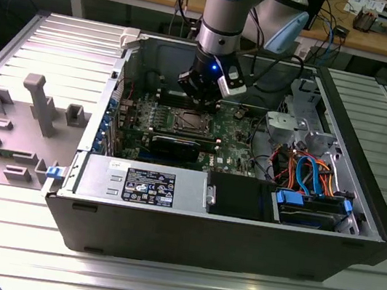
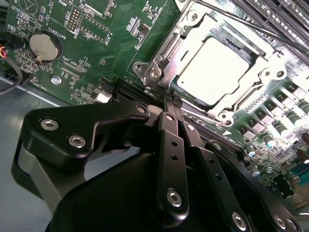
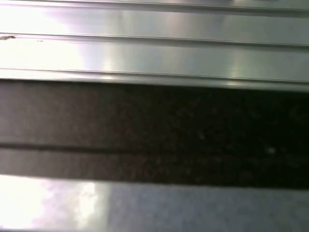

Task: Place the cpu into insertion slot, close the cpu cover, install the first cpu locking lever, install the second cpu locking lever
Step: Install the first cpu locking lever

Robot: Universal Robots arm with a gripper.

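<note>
- Now hovering inside the open computer case [image 1: 236,247], toward the worktop's [image 1: 171,288] far edge, with the gripper [image 2: 170,99] poised just beside the insertion slot [image 1: 188,122].
- Keeping the jaws pressed together in the second wrist view, gripping nothing.
- Sitting already in the slot: the cpu [image 2: 216,72], flat and silvery, with the cpu cover [image 2: 193,36] lying closed as a frame around it.
- Pointing the fingertips at the socket's far edge, where a thin locking lever [image 2: 231,19] is running along the frame's opposite side.
- Judging the levers as the step in hand; unable to tell whether either is latched.
</note>
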